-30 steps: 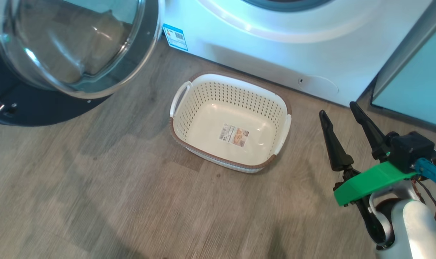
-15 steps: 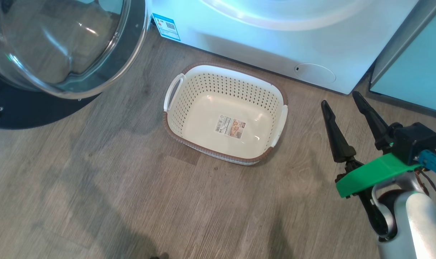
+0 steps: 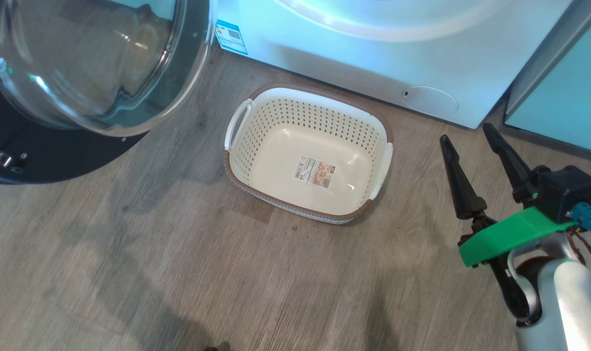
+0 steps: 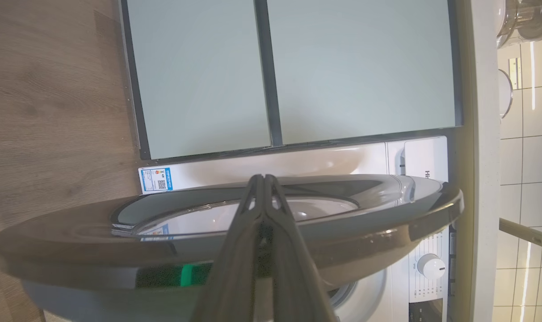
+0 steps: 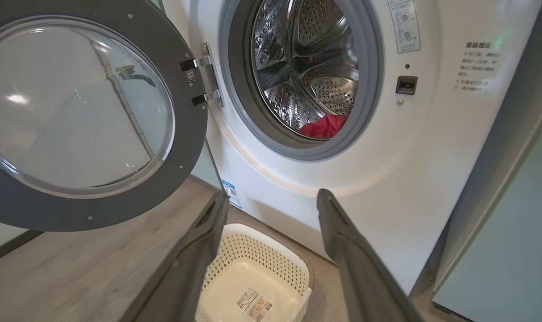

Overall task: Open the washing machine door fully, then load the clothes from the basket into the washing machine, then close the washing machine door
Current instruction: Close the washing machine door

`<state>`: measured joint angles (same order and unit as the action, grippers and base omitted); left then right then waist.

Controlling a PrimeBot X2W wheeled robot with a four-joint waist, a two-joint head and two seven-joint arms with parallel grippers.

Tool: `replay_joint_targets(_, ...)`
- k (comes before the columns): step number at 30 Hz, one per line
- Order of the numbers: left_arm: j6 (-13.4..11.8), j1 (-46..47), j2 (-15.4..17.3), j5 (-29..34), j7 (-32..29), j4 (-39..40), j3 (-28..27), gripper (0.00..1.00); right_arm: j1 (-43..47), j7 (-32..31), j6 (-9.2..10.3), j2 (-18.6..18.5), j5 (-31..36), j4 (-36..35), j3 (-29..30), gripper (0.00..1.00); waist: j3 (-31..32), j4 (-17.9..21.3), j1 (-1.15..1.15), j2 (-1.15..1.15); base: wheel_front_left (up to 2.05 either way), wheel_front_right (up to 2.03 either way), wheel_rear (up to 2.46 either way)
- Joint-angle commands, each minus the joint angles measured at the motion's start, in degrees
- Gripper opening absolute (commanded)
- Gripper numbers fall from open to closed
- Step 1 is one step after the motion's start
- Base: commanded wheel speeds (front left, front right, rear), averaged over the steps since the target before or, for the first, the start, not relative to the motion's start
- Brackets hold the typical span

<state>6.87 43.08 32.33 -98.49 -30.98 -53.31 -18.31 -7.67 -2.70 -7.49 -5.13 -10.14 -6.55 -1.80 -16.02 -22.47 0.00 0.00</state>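
basket [image 3: 319, 122] empty, clothes [image 5: 324, 126] inside the washing machine [image 5: 431, 147] — only the open washing machine door [image 5: 74, 107] is left to shut. right gripper [image 5: 273, 197] spread; left gripper [image 4: 262, 177] pressed together by its rim, maybe touching.

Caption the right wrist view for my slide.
Open right gripper faces the washer: door open, red garment in drum, basket empty below.

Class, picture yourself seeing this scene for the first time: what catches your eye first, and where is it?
The washing machine door hangs wide open at the left of the right wrist view, baring the steel drum, where the red clothes lie low. In the head view the basket sits empty on the floor before the washing machine, the open right gripper at its right.
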Motion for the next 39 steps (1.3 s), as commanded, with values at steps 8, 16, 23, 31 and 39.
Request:
replay_joint_targets(8, 0.47, -4.38, 2.70, -3.98, -9.05, 6.57, -2.70, 0.00, -1.69, 0.22, 0.00, 0.24, -0.22, -1.97, -1.55, 1.00, 0.59, -0.59, 0.00, 0.00, 0.00, 0.00, 0.00)
replay_joint_targets(16, 0.47, -8.27, 1.16, -6.79, -15.07, 12.57, -3.35, 0.00, -1.72, 0.66, 0.00, 0.19, -0.29, -1.91, -1.29, 1.00, 0.89, -0.15, 0.00, 0.00, 0.00, 0.00, 0.00)
replay_joint_targets(23, -0.90, -14.02, -0.35, -9.30, -19.95, 20.64, -4.08, 0.00, -1.59, 1.65, 0.00, 0.47, -0.46, -1.09, -1.37, 1.00, 1.75, 0.84, 0.00, 0.00, 0.00, 0.00, 0.00)
replay_joint_targets(31, -1.51, -20.48, -2.08, -9.24, -23.67, 31.37, -2.69, 0.00, -1.54, 2.56, 0.00, 0.83, -0.74, -0.50, -1.31, 1.00, 2.85, 2.24, 0.00, 0.00, 0.00, 0.00, 0.00)
replay_joint_targets(39, -2.25, -25.17, -4.66, -9.25, -25.73, 40.27, -0.91, 0.00, -1.45, 3.36, 0.00, 1.18, -0.66, -0.05, -1.26, 1.00, 3.30, 4.49, 0.00, 0.00, 0.00, 0.00, 0.00)
